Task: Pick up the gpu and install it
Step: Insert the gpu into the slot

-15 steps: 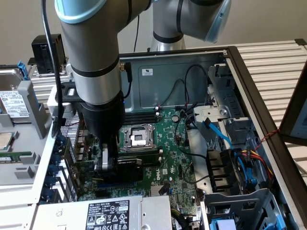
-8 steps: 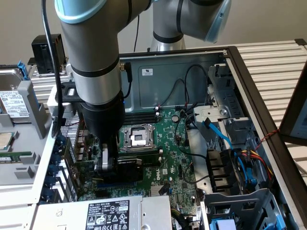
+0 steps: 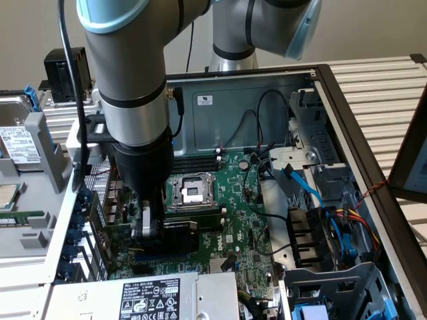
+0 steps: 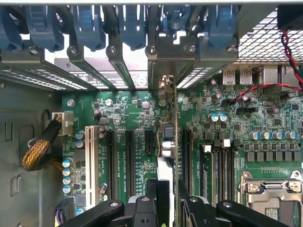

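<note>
gripper pinching the gpu edge-on | card upright over motherboard slot, bracket toward 12 o'clock rear panel; judged best: keep vertical, align, press evenly

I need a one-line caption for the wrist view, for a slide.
Gripper holding the gpu edge-on above the motherboard, in line with the slots.

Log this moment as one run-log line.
stage: install | fingers: shut on gpu | gpu: edge-on, upright over motherboard slots | bracket end: toward rear slot covers | seated: cannot tell
</note>
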`<act>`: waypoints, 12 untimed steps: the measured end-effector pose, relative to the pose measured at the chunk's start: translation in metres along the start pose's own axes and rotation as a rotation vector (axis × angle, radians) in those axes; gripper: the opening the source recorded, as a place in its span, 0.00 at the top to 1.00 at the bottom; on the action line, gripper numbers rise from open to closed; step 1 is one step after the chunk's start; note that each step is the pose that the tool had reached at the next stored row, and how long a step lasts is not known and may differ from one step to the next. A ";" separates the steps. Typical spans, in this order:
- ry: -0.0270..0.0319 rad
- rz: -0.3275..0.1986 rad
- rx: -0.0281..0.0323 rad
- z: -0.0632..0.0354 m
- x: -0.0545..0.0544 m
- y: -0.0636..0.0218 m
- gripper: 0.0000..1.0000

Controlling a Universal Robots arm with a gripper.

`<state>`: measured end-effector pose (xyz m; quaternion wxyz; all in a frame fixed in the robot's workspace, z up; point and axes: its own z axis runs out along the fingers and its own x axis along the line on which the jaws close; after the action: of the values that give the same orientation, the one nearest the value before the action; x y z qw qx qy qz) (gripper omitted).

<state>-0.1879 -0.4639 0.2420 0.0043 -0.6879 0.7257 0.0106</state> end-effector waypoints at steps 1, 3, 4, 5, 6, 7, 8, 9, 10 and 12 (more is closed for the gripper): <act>0.0001 0.000 0.0000 0.0000 0.000 -0.0001 0.73; 0.0003 -0.001 0.0001 0.0003 0.000 0.0001 0.73; 0.0002 -0.001 0.0002 0.0005 0.000 0.0003 0.73; 0.0002 -0.001 0.0002 0.0007 0.000 0.0005 0.73; 0.0001 0.000 0.0003 0.0008 -0.001 0.0008 0.73; 0.0002 0.000 0.0005 0.0009 -0.001 0.0010 0.73; 0.0003 0.000 0.0006 0.0010 -0.001 0.0013 0.73; 0.0004 0.000 0.0006 0.0010 -0.001 0.0014 0.73; 0.0003 -0.001 0.0007 0.0011 -0.001 0.0015 0.73; 0.0003 -0.001 0.0007 0.0012 -0.001 0.0015 0.73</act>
<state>-0.1894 -0.4630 0.2408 0.0044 -0.6883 0.7253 0.0102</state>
